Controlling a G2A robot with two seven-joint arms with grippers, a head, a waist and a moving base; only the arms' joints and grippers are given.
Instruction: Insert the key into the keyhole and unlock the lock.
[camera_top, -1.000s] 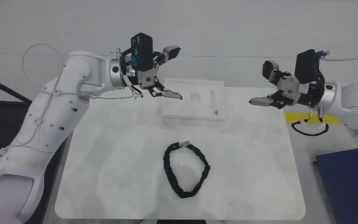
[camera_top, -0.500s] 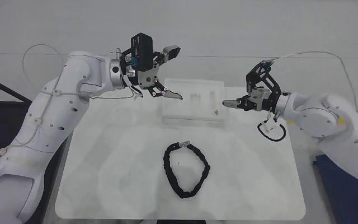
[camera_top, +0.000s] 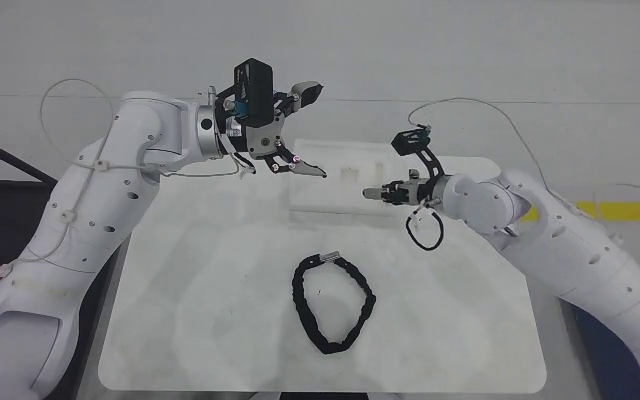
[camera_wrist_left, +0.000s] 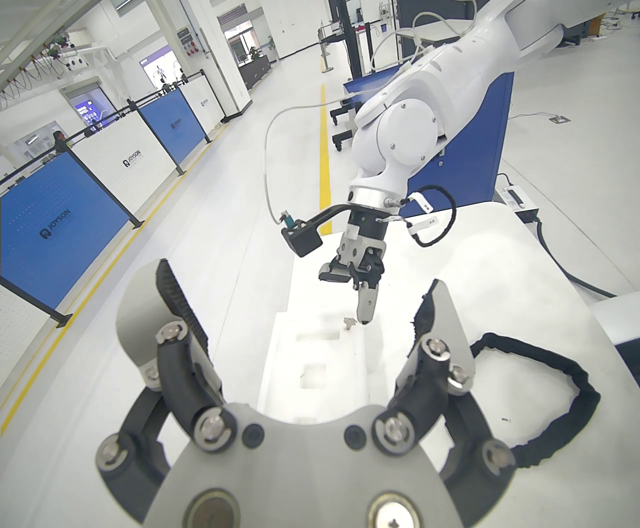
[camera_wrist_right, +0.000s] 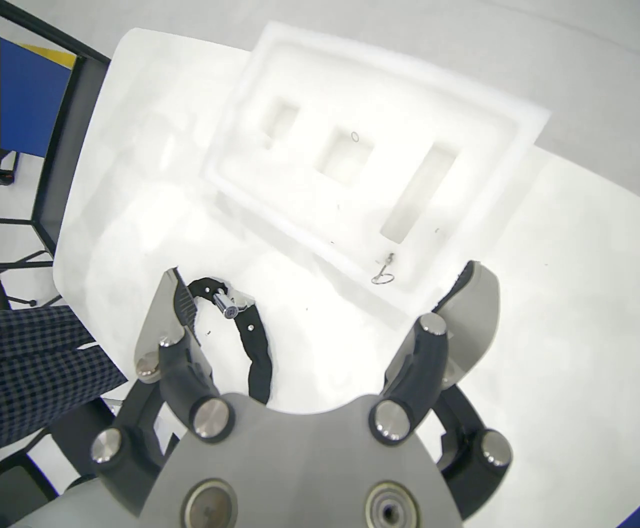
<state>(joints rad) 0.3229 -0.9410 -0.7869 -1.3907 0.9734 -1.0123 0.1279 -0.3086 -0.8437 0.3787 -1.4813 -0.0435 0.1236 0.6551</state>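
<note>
Key (camera_wrist_right: 382, 272) lies on foam tray (camera_wrist_right: 500, 115) lip well below wide-spread right gripper (camera_wrist_right: 325, 280) (left gripper (camera_wrist_left: 300, 285) likewise wide, well apart), chain lock (camera_top: 300, 300) on table (camera_top: 200, 300); thin and flat, it may skid off when pinched.

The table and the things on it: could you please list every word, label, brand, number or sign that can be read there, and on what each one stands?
Foam tray: no text, plain white.
Chain lock: no text on its black sleeve.
Lock cylinder: any marking is too small to read.
Key: too small to read.
Table: no text.
</note>
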